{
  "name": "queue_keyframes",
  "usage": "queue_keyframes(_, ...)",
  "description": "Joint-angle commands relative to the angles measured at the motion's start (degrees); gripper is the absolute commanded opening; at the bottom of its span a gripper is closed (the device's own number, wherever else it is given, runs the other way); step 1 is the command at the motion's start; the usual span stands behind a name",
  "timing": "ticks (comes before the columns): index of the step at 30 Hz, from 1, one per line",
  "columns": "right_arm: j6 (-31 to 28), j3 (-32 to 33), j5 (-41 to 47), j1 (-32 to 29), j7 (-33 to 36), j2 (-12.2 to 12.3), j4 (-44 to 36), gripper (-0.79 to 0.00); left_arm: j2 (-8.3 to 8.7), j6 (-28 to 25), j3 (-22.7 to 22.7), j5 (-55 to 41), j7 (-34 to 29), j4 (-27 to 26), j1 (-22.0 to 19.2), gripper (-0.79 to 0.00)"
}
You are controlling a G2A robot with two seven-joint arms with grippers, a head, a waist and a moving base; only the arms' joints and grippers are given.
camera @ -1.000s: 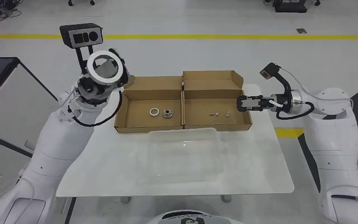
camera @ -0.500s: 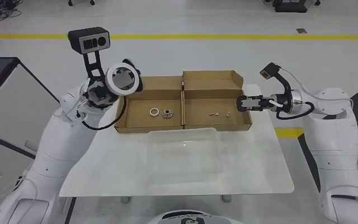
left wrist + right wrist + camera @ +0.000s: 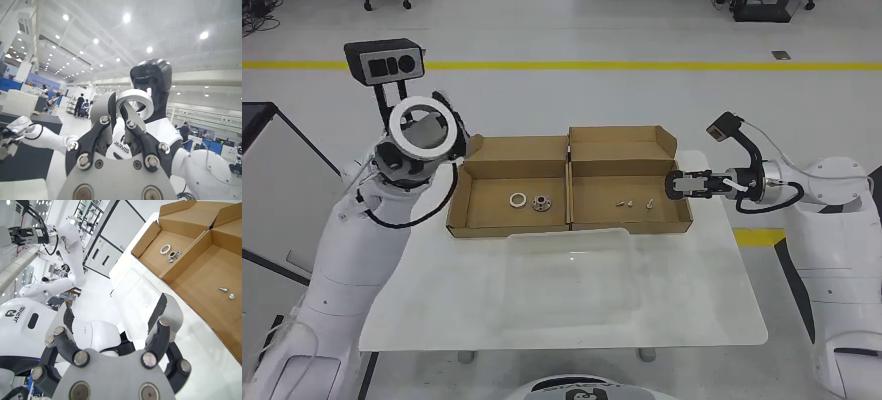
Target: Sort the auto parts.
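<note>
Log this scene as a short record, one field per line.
left tool: raised beside the table, shut on metal ring, one finger through it
right tool: open, at the outer end wall of right box
left box: flat ring, flanged hub
right box: bolt, small round fastener
clear tub: on the table, nearer the robot than the boxes

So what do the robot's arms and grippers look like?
The left arm and right arm are smooth, rounded white shells with black cables at the wrists. The left gripper and right gripper each have a grey metal plate with round screws, black links and two grey fingers with ribbed black pads.
</note>
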Motion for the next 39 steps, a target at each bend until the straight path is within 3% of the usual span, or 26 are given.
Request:
queue_keyframes(1,0.0,0.0,0.0,0.0,0.0,0.0,0.0,0.0,-0.12,0.25,-0.19,5.16,-0.25,0.3,-0.08,-0.785)
queue_keyframes(9,0.0,0.0,0.0,0.0,0.0,0.0,0.0,0.0,-0.13,-0.01,0.04,18.01,0.03,1.65,-0.02,-0.785)
queue_keyframes(20,0.0,0.0,0.0,0.0,0.0,0.0,0.0,0.0,-1.58,-0.36,-0.18,-2.83,0.37,1.21,0.75,-0.785)
queue_keyframes(39,0.0,0.0,0.0,0.0,0.0,0.0,0.0,0.0,-1.89,0.59,-0.82,-2.99,-0.58,1.35,0.71,-0.785)
